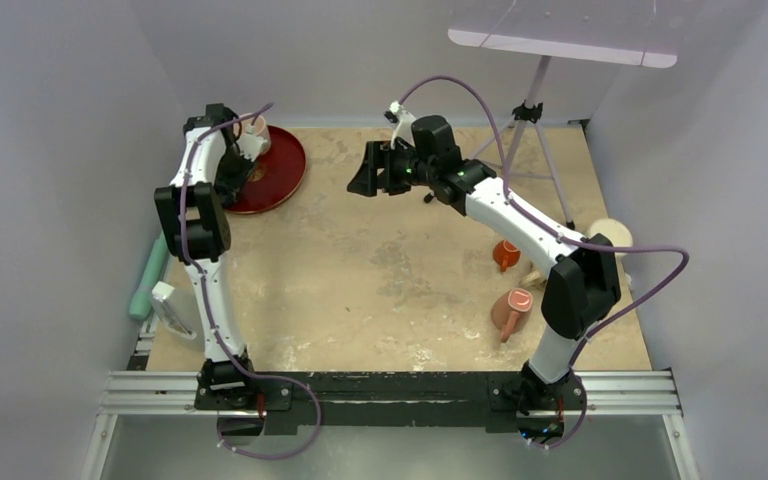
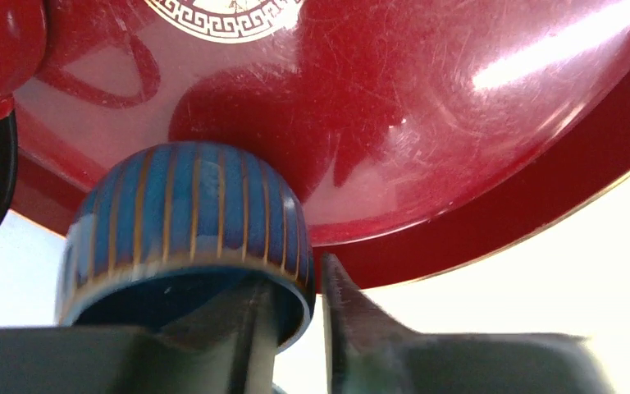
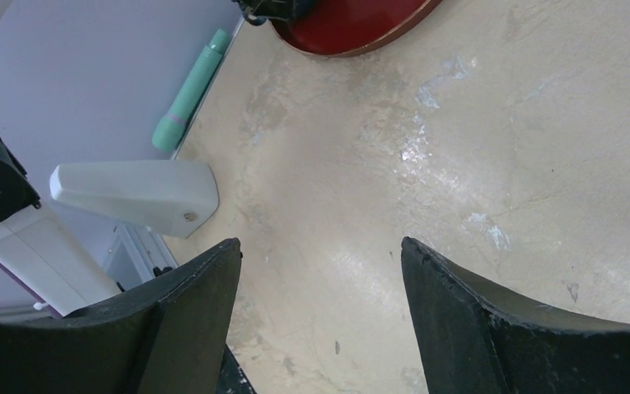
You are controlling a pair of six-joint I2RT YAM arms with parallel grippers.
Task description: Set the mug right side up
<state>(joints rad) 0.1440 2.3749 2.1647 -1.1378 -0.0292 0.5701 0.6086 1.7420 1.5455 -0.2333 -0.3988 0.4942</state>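
Two arms reached over the sandy bench (image 1: 400,280). At its far left lay a red plate (image 1: 282,172). The left gripper (image 2: 291,283) was low over this plate. Its fingers (image 2: 353,320) pinched the rim of the blue striped mug (image 2: 189,205), one finger inside the mouth and one outside. The mug was close against the plate, its mouth toward the wrist camera. The right gripper (image 3: 320,246) hung above the far middle of the bench, fingers spread wide and holding nothing. An orange mug (image 1: 506,253) and a pink mug (image 1: 511,308) were on the right side.
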